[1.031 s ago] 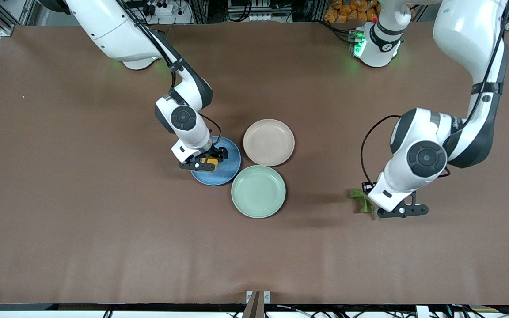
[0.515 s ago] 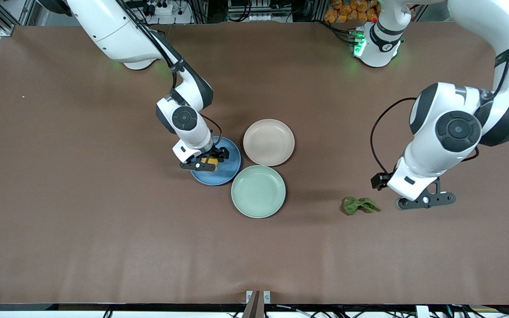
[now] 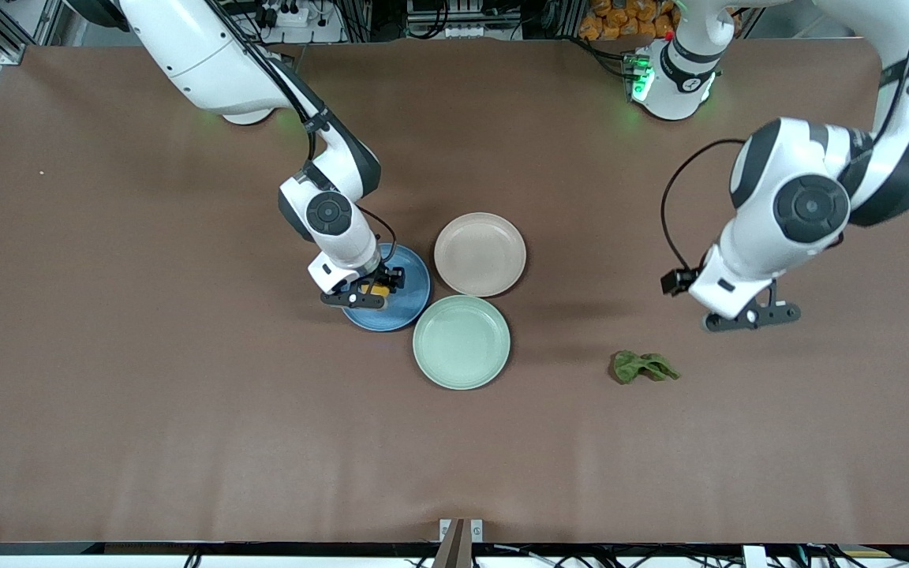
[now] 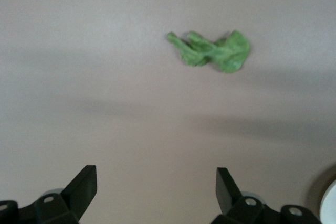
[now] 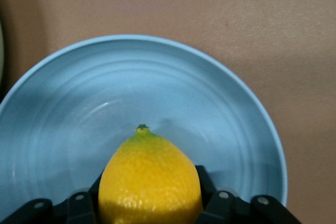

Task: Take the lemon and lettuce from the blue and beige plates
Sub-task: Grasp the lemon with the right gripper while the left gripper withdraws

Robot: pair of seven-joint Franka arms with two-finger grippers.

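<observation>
Spanning everything: brown bench (image 3: 147,394). Blue plate (image 3: 411,296) at 9 o'clock of beige plate (image 3: 480,254). Right end effector (image 3: 375,290) clamped on lemon (image 5: 150,182) over blue plate. Left end effector (image 3: 746,314) spread wide, holding nothing, lettuce (image 3: 644,367) on bench at its 7 o'clock.

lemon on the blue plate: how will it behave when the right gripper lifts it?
The lemon looks firm and rounded, so it should hold shape between the right gripper fingers. Its oval, smooth-looking skin may let it slip or twist if squeezed off-centre. If dropped on the blue plate, it would probably roll toward the dished middle rather than stay put.
</observation>
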